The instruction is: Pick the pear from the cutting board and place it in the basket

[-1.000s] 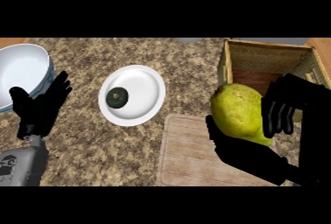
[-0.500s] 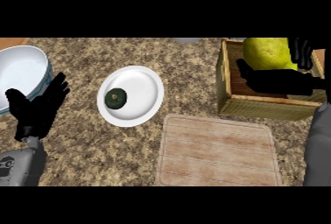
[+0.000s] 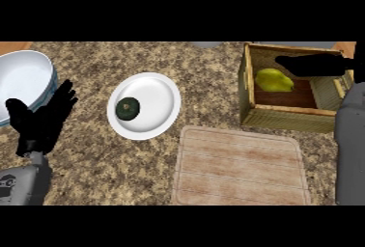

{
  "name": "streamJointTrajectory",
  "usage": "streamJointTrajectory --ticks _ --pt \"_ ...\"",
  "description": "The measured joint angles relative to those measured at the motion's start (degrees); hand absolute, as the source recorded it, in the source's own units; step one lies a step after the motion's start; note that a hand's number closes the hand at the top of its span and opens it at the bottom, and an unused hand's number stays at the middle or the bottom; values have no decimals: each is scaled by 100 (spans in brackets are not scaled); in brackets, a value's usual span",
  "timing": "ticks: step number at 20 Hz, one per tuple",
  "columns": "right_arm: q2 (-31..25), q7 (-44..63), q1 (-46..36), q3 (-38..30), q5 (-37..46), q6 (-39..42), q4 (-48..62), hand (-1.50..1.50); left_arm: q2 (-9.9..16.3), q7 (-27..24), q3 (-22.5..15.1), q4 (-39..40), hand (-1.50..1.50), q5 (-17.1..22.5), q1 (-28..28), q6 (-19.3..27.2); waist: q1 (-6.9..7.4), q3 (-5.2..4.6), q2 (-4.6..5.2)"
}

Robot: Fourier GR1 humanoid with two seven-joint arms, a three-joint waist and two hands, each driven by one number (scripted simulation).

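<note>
Now one pear (image 3: 273,79) lying in one basket (image 3: 285,117) far right, just left of and below the right hand (image 3: 311,65), fingers straight, holding nothing; one cutting board (image 3: 242,167) near; one plate (image 3: 152,104) with one dark fruit (image 3: 128,108); one bowl (image 3: 25,79) far left; left hand (image 3: 41,121) open, resting.

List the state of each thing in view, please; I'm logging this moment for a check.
Pear: lying inside the basket, not held.
Basket: upright, holding the pear.
Cutting board: flat on the counter, bare.
Plate: carries one small dark green item.
Bowl: upright at the left edge.
Right robot hand: open over the basket.
Left robot hand: open, resting.
</note>
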Motion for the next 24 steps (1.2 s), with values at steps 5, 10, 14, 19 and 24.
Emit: streamJointTrajectory --ticks 5,10,14,19,24 --pt "-56 -416 -133 -127 -374 -224 323 -150 38 -59 24 153 0 -23 -105 -36 -15 -2 -2" --pt "-113 -220 -268 -728 -818 -527 186 -150 -1 -6 -4 50 0 -36 -23 -12 -27 -1 -13" --pt "-336 -79 -347 -1509 -1415 -702 171 -150 92 -95 105 99 0 38 51 -106 -56 1 -15" --pt "-976 -118 85 -2547 -2581 -175 46 -150 72 -32 122 145 0 0 -35 -10 -124 2 -25" --pt "-1776 -297 698 -3378 -3734 842 356 -150 56 -62 121 102 0 30 83 -58 -132 4 -25"
